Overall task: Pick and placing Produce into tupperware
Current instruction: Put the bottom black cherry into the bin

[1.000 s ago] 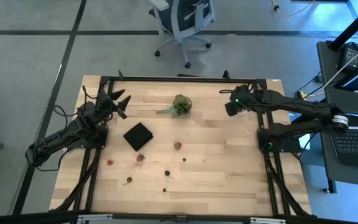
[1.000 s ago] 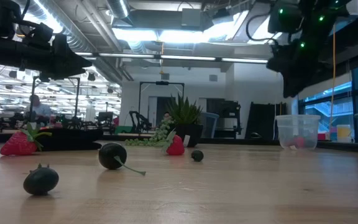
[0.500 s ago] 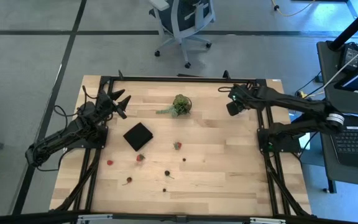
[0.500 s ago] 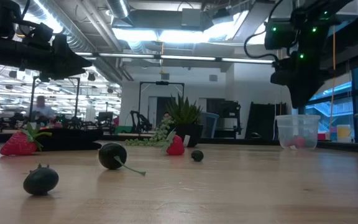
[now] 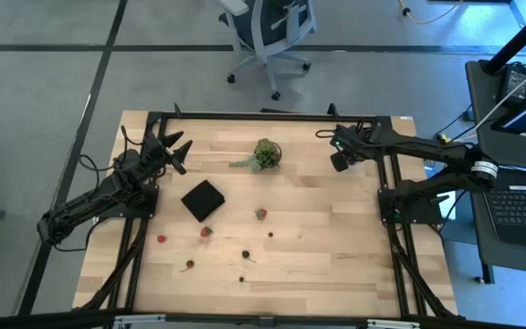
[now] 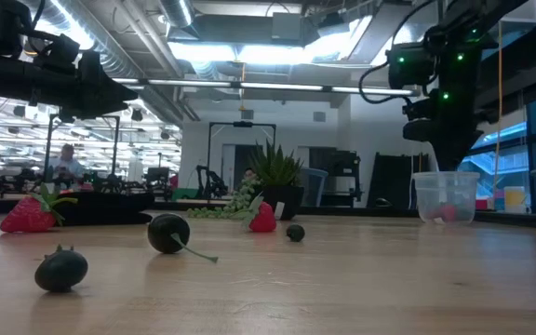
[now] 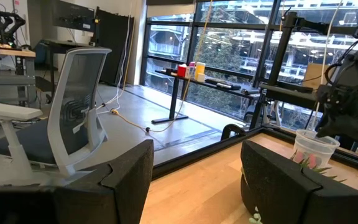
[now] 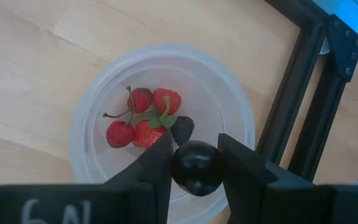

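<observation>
Taking the tupperware (image 8: 163,121) as the landmark, the right tool (image 8: 194,165) hangs directly above its open mouth, fingers narrow and closed on one dark round berry (image 8: 196,167), so the berry is straight over the tub and the coming move, as I judge it, only needs the fingers to part. Inside the tub there are already a few red pieces with stems and one dark piece, lying together near the middle. The tub stands near the far right corner of the table (image 5: 318,256), just beside the black frame rail. In the high view the tub itself is hidden under the right arm. Well apart from the tub, toward the near left part of the table, the remaining produce (image 5: 206,231) is scattered: small red and dark pieces, too tiny to count surely. The left tool (image 5: 179,146) waits far across from the tub at the left side, fingers spread wide and empty.
</observation>
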Tool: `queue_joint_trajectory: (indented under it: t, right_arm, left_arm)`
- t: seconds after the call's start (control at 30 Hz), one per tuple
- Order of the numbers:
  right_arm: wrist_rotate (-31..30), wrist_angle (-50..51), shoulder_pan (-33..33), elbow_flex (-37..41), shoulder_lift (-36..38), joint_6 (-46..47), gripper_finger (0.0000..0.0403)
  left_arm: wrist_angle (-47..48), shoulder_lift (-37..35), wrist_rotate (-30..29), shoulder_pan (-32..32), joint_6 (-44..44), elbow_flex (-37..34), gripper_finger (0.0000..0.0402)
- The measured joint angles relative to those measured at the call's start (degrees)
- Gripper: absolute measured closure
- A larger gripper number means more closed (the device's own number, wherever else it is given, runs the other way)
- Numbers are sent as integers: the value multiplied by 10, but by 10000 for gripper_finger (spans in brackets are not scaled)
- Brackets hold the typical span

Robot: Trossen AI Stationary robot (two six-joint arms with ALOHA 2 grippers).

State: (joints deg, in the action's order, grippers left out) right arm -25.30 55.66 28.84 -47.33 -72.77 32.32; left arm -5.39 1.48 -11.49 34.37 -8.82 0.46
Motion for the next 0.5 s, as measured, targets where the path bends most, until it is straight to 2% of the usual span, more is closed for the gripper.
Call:
queue_joint_trajectory:
  t: [0.5]
  right_arm:
    - [0, -11, 0, 0, -42, 2, 282]
  left_arm:
    - [0, 0, 0, 0, 0, 0, 166]
